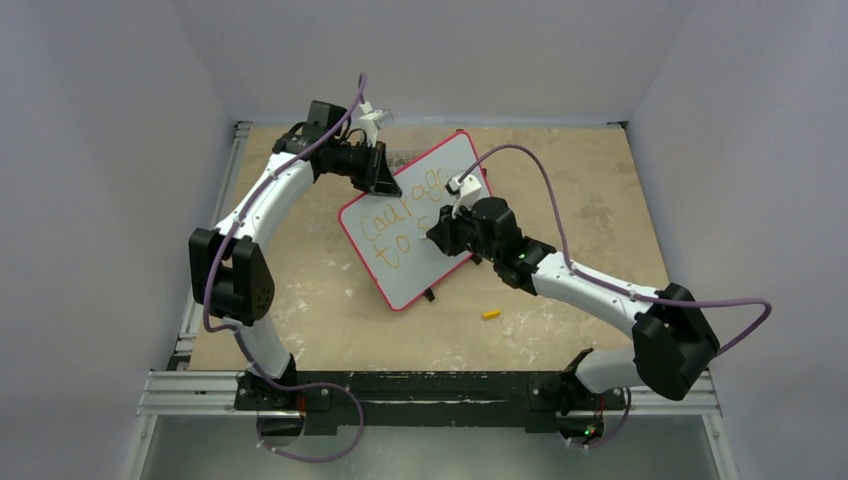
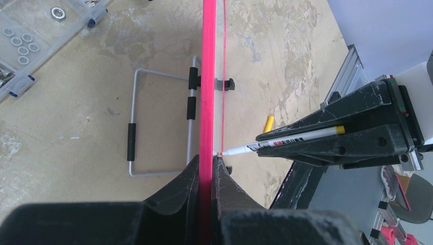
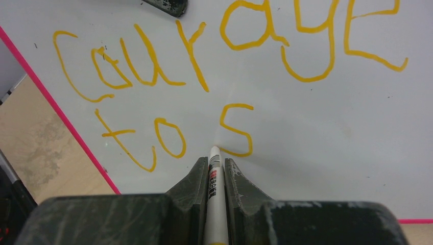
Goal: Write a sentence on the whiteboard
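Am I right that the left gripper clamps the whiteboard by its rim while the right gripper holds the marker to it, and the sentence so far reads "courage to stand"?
Not quite. The right wrist view shows the sentence reaching only "courage to s". The rest holds: the left gripper clamps the whiteboard by its rim and the right gripper holds the marker to it.

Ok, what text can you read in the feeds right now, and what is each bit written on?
"Courage": top line, orange-yellow handwriting on the whiteboard.
"to": second line, same handwriting on the same board.
"S": a single letter after "to", with the marker tip just below it.
Red and black print on the marker barrel: too small to read.
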Controlling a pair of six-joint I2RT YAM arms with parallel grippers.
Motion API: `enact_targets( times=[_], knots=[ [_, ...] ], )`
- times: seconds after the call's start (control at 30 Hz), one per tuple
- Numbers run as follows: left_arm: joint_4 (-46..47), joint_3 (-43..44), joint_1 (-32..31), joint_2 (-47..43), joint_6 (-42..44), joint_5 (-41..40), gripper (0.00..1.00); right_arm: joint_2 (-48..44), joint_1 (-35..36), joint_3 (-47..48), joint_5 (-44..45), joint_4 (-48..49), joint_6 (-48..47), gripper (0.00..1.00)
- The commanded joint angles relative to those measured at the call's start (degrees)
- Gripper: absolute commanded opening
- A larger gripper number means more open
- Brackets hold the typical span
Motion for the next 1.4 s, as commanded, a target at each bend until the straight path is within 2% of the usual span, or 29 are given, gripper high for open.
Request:
enact_targets(
  times=[0.0, 0.3, 0.93, 1.37],
  knots=[
    [-4.2, -1.2, -1.7, -0.7, 1.7, -4.3, 0.00, -3.6, 0.0, 1.9, -1.5, 3.3, 1.2, 0.00],
    [-4.2, -1.0, -1.7, -1.1, 1.5, -4.4, 0.00, -7.2, -1.9, 0.0, 5.2, 4.0, 3.1, 0.00],
    [-4.3, -1.1, -1.7, -1.7, 1.3, -4.7, 0.00, -1.3, -3.0, 1.5, 5.7, 5.5, 2.9, 0.00],
    [-4.4, -1.0, -1.7, -1.5, 1.2, -4.9, 0.00, -0.1, -3.9, 1.9, 12.2, 4.2, 2.3, 0.00]
  ],
)
